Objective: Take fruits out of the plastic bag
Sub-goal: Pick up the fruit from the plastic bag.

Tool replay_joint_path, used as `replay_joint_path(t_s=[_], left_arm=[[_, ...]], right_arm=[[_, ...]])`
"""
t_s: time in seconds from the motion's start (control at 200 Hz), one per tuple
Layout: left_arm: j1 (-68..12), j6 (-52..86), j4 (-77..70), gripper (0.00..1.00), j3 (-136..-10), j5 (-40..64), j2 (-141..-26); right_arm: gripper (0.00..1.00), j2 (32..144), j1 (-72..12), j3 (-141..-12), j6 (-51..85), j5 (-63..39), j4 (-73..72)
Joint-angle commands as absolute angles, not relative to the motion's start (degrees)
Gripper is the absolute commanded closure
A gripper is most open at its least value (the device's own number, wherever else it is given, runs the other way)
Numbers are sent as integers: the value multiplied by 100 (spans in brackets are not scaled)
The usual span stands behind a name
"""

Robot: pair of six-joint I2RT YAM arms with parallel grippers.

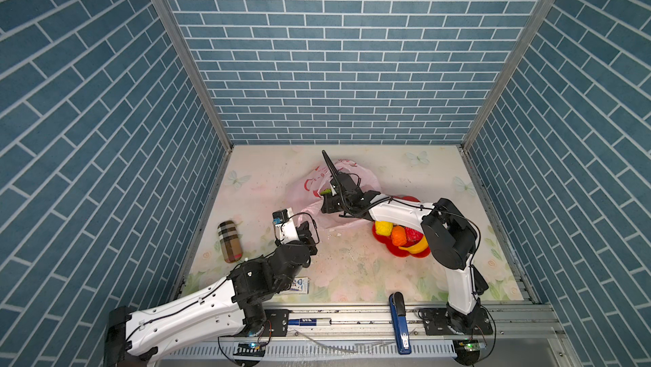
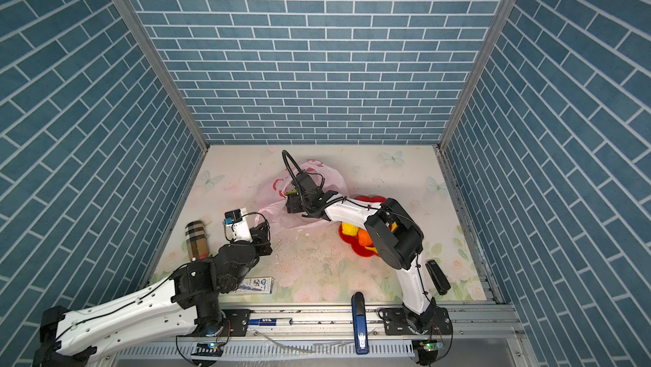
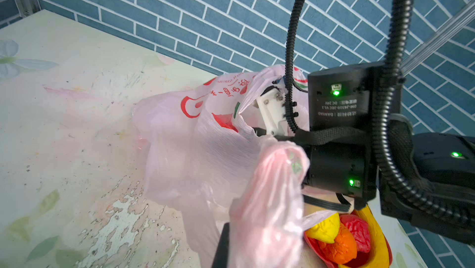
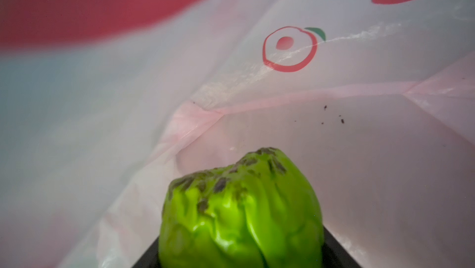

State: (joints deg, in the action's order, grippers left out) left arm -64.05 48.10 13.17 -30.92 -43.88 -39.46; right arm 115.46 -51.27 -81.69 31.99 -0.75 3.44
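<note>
- Blue brick walls, floral counter (image 1: 405,178): left gripper (image 1: 308,229) pinches a handle of the plastic bag (image 1: 310,185).
- Inside, right gripper (image 1: 324,194) clasps the green fruit (image 4: 241,212).
- Next, likely: lift it clear, onto the plate (image 1: 391,248).

Bright, even light from above — soft shadows, wide-angle bend.
In both top views the brick walls (image 1: 334,66) splay and bow toward the edges, and shadows on the table (image 1: 352,266) are faint. In the right wrist view pale light filters through the plastic bag (image 4: 334,151); its nearest red print is a blur, while the green fruit (image 4: 241,210) shows glossy highlights — fairly sharp.
</note>
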Motion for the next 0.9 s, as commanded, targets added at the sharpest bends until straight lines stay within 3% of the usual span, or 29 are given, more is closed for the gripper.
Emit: replay_joint_path(t_s=[0.0, 0.39, 0.895], left_arm=[[-6434, 4779, 1355, 100, -3099, -4823, -3733], [-6433, 4713, 1710, 100, -3118, -5356, -3219], [-6424, 4570, 1608, 100, -3194, -5418, -3507]], right_arm=[[56, 11171, -5175, -7950, 2906, -210, 739], [56, 10527, -5421, -7992, 2436, -685, 1676], [58, 9998, -5555, -8465, 1859, -958, 2423]])
